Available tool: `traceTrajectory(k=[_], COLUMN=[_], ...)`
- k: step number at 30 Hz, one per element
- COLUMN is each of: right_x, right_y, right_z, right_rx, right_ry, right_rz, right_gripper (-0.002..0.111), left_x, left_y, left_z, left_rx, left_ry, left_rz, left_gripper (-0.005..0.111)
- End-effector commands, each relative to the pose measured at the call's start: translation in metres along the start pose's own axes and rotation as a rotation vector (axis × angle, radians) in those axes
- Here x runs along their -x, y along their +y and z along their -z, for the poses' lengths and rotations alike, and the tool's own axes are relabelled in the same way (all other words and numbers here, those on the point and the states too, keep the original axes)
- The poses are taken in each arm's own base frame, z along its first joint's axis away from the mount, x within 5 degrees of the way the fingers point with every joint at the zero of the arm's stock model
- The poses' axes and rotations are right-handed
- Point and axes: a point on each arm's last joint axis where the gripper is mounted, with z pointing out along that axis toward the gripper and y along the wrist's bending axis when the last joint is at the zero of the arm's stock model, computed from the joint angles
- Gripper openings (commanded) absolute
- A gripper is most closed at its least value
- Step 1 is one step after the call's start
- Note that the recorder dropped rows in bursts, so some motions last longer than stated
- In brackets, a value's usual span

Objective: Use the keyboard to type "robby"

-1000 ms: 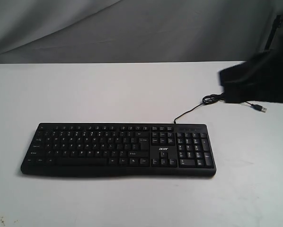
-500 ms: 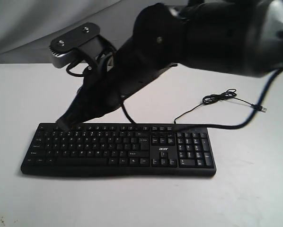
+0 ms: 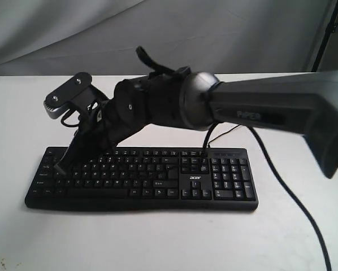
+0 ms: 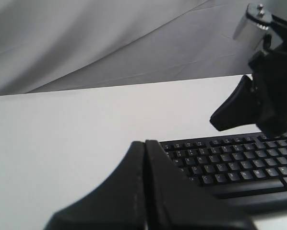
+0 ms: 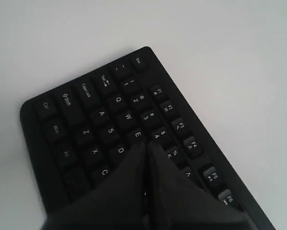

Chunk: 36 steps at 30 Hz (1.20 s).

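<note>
Nearest the front edge of the white worktop: the black keyboard, lying flat, a little left of centre. Long axis parallel to the front edge. Number pad toward the right edge, Esc corner toward the left edge, space-bar row facing front, function row facing the back edge. White logo legible above the arrow keys.

Off its left end, toward the left edge: the left gripper, outside the exterior view and seen only through its own wrist camera. Jaws pressed tight together and empty, held over bare worktop, blurred at the near end.

Over the keyboard's left part: the right gripper, reached across from the right edge. Jaws closed to a thin seam, nothing held. Tip above the upper letter rows, just beside E and the 4 key. Key directly beneath hidden by the fingers; not touching, still held several centimetres above the keys.

Forearm long and nearly level, wrist bent steeply down and leftward. Grey camera bracket standing up behind the gripper. Thick black cable trailing from the arm toward the front right corner.

Behind the keyboard: its thin cord, mostly covered by the arm, with only a short stretch showing.

Farthest back, past the back edge: a grey cloth.
</note>
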Motion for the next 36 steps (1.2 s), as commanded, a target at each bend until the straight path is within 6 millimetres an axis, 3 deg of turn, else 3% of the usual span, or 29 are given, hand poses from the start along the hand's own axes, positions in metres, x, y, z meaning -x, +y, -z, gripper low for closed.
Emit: traceTrajectory(k=[1, 15, 36], right_x=[-0.003, -0.017, -0.025], right_y=[0.005, 0.005, 0.001], right_z=[-0.018, -0.044, -0.056], right_rx=[-0.003, -0.024, -0.042], right_ry=[-0.044, -0.066, -0.072], right_rz=[-0.011, -0.039, -0.042], right_gripper=[0.000, 0.000, 0.000], left_x=[-0.001, -0.001, -0.001], left_y=[0.000, 0.000, 0.000], left_z=[0.000, 0.000, 0.000], left_rx=[-0.005, -0.005, -0.005], left_ry=[-0.007, -0.007, -0.007], left_rz=[-0.003, -0.003, -0.003], left_gripper=[0.000, 0.000, 0.000])
